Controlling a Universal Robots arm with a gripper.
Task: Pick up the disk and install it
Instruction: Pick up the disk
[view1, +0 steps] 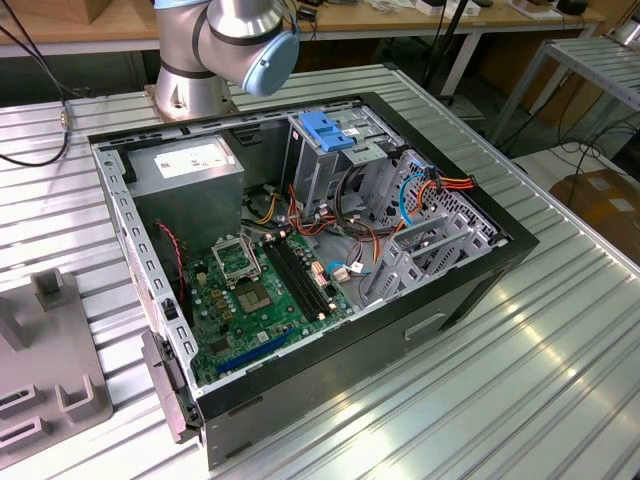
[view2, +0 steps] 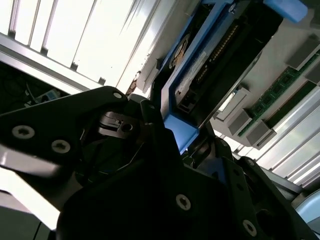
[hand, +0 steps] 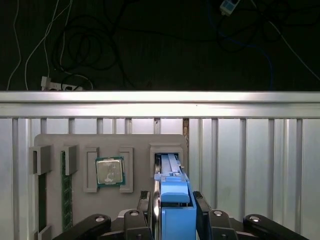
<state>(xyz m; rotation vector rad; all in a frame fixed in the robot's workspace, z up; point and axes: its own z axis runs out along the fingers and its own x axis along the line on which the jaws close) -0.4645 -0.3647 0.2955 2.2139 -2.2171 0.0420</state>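
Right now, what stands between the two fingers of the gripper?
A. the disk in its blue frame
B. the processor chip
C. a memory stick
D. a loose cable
A: in the first wrist view the disk, in its blue frame, stands on edge between the fingers of the gripper, which close on its sides; the processor chip lies apart in the grey tray.

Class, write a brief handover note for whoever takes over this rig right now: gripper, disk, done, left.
Gripper: shut on the disk, which stands on edge over its slot in the grey parts holder.
Computer case: lying open on the table.
Done: disk gripped.
Left: the disk is not yet in the case; whether it is clear of the slot cannot be told.
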